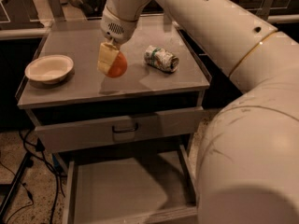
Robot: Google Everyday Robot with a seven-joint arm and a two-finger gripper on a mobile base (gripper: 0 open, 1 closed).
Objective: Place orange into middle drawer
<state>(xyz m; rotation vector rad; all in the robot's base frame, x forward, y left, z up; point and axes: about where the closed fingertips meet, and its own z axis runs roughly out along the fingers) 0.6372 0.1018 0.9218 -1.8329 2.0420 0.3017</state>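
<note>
My gripper hangs from the white arm above the grey cabinet top, shut on the orange. The orange is held clear of the top, its shadow on the surface below it. One cream finger covers the fruit's left side. The middle drawer stands pulled out at the bottom of the cabinet, its flat grey floor bare. The orange is above and behind the drawer, over the cabinet top's middle.
A white bowl sits at the top's left. A green-and-white printed can lies on its side at the right. The upper drawer front with a black loop handle is nearly closed. Black cables trail on the floor at the left. My arm's bulk fills the right.
</note>
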